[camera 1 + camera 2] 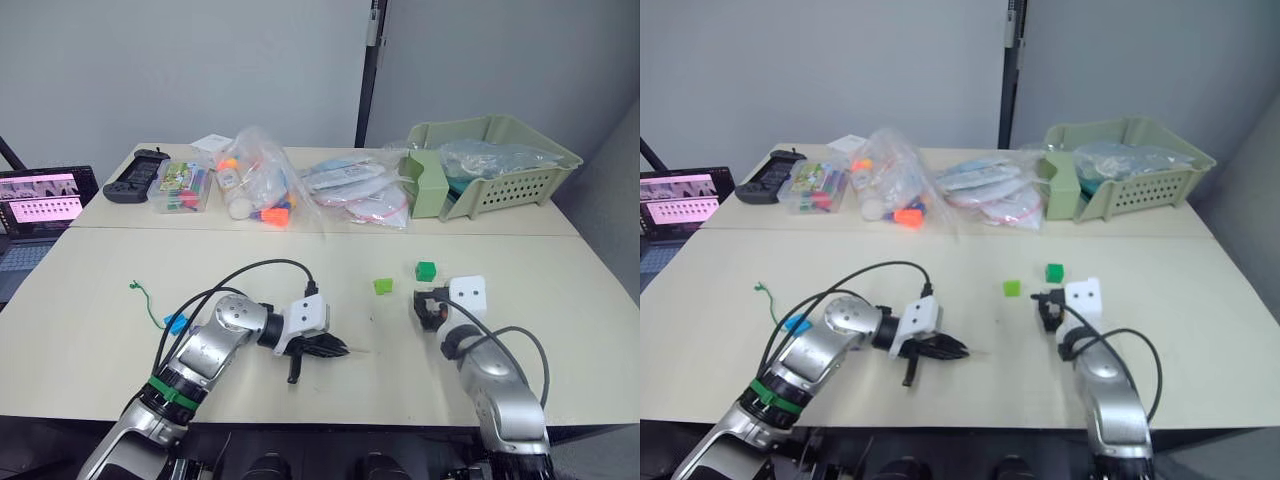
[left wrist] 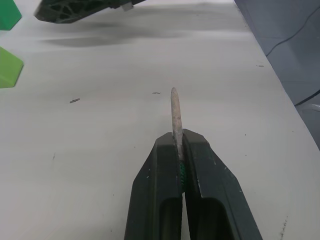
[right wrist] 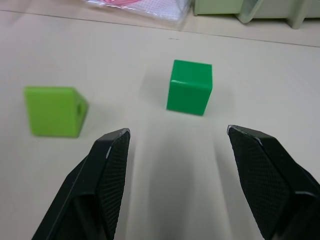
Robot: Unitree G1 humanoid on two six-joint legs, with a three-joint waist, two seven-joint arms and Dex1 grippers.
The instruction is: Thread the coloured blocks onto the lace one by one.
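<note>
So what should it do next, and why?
Probably ease the open right claw forward around the dark green block, which sits just ahead between its fingers. The left claw already pinches the lace tip, ready for threading.

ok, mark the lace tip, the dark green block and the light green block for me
lace tip [image 2: 174,112], left wrist view, middle of the pale stiff end.
dark green block [image 3: 190,87], right wrist view, front face.
light green block [image 3: 52,111], right wrist view, front face.

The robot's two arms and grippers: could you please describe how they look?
Both arms are silver metal with black cables looping alongside; the left arm wears a green band near its elbow. Each wrist carries a white box with small dark holes. The left gripper and right gripper each have two black fingers, textured inside.
</note>
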